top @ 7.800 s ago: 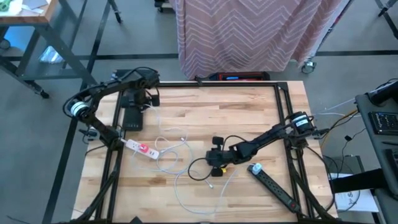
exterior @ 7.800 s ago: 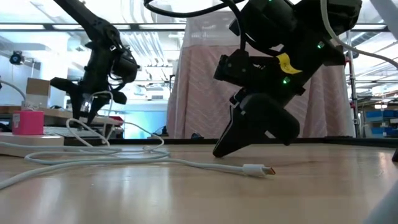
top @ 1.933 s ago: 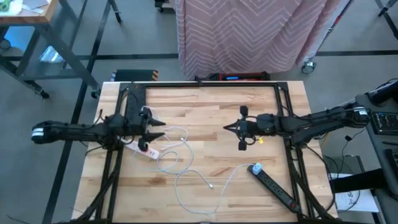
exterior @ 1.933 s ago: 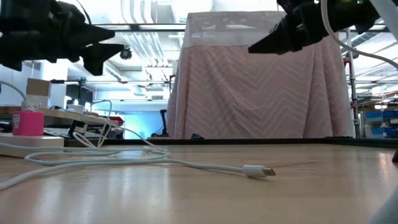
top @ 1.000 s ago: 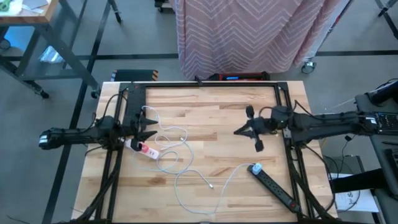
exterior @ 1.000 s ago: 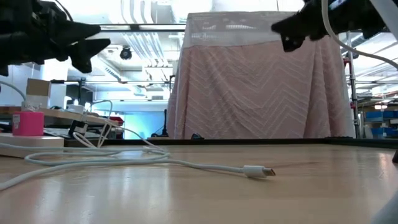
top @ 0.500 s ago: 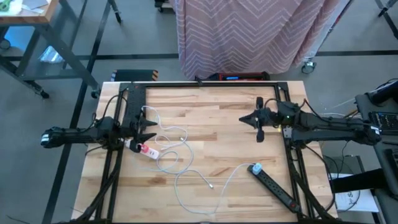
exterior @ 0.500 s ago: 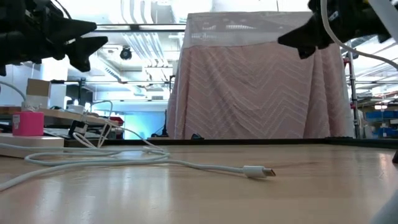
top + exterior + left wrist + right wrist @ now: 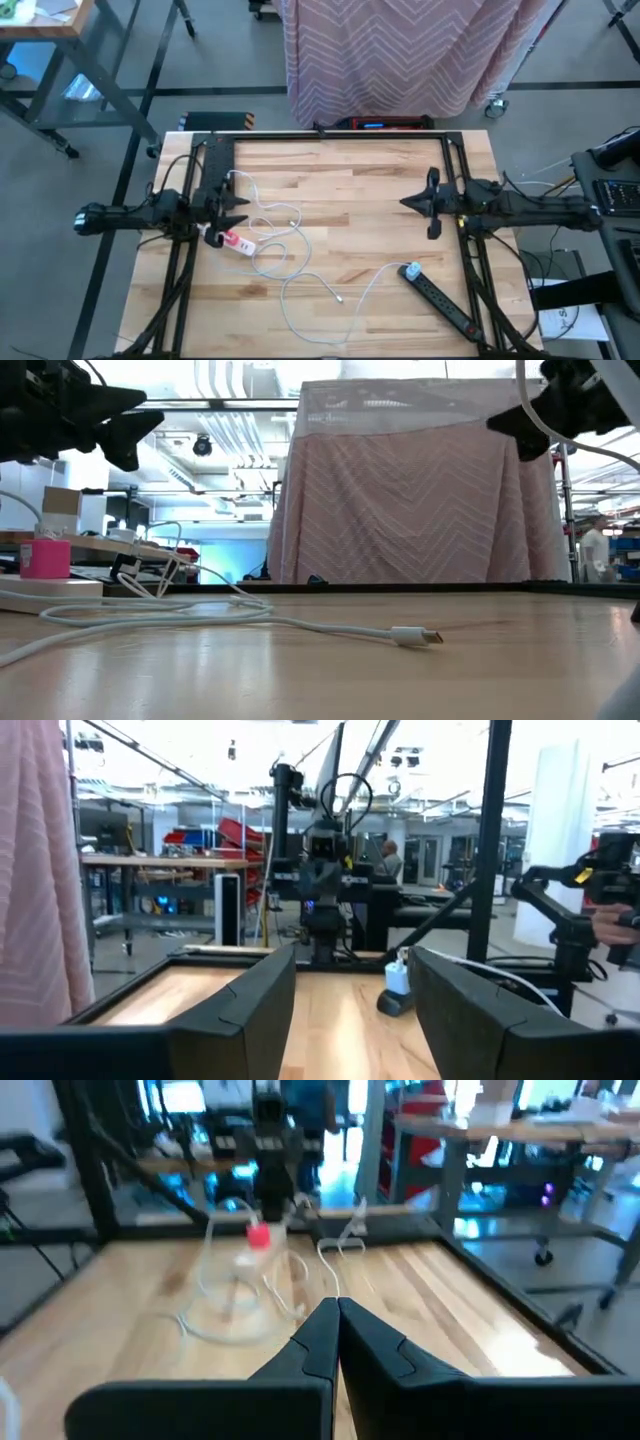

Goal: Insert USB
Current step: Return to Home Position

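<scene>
A white USB cable (image 9: 290, 250) lies in loose loops on the wooden table, its free plug (image 9: 415, 635) flat on the boards near the middle front. A white power strip with a pink part (image 9: 230, 240) lies at the left. My left gripper (image 9: 238, 205) hovers open above the table's left edge, just beyond the strip, with nothing between its fingers (image 9: 255, 1005). My right gripper (image 9: 408, 201) hangs shut and empty at the table's right side, its fingertips (image 9: 337, 1315) pointing level toward the strip (image 9: 258, 1235).
A black power strip (image 9: 445, 300) with a pale blue plug (image 9: 410, 270) lies slantwise at the front right. A black box (image 9: 215, 165) sits at the back left. A pink curtain (image 9: 410, 490) hangs behind the far edge. The table's middle is bare wood (image 9: 350, 190).
My right gripper has drawn back toward the table's right edge, rising well up and rolling at the wrist, and has stayed shut. The cable and both power strips lie as before.
</scene>
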Motion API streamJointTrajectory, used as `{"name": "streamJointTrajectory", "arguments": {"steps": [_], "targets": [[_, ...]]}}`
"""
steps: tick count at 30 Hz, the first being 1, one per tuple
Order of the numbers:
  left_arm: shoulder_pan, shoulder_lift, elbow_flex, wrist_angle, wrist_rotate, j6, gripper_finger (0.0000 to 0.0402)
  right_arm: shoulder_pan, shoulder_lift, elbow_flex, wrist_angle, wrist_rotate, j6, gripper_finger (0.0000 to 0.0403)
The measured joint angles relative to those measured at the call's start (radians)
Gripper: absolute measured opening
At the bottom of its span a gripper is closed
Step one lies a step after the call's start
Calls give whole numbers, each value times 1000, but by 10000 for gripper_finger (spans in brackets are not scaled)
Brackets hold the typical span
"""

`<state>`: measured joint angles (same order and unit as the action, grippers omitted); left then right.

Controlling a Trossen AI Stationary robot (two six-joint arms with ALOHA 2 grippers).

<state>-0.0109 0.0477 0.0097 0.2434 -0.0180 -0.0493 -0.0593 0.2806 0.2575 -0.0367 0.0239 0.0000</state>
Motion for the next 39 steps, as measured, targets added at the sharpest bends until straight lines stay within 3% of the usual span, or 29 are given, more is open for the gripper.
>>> {"name": "streamJointTrajectory", "arguments": {"steps": [6, 13, 20, 23, 35, 39], "targets": [[-1, -4, 0, -1, 0, -14, 183, 0, -72, 9, -17, -80, 5, 0], [-59, -7, 0, -3, -1, -10, 195, 3, -143, -10, -17, -73, 8, 0], [-121, -6, 0, -52, -138, 0, 205, 3, -239, -94, -19, -73, 33, 0], [-132, -7, 0, -52, -149, 6, 208, 3, -281, -116, -12, -80, 62, 0], [-166, -44, -1, -64, -161, 31, 210, 71, -280, -198, 5, -51, 54, 0], [-185, -42, -1, -80, -183, 37, 203, 88, -279, -246, 85, -23, 34, 0]]}}
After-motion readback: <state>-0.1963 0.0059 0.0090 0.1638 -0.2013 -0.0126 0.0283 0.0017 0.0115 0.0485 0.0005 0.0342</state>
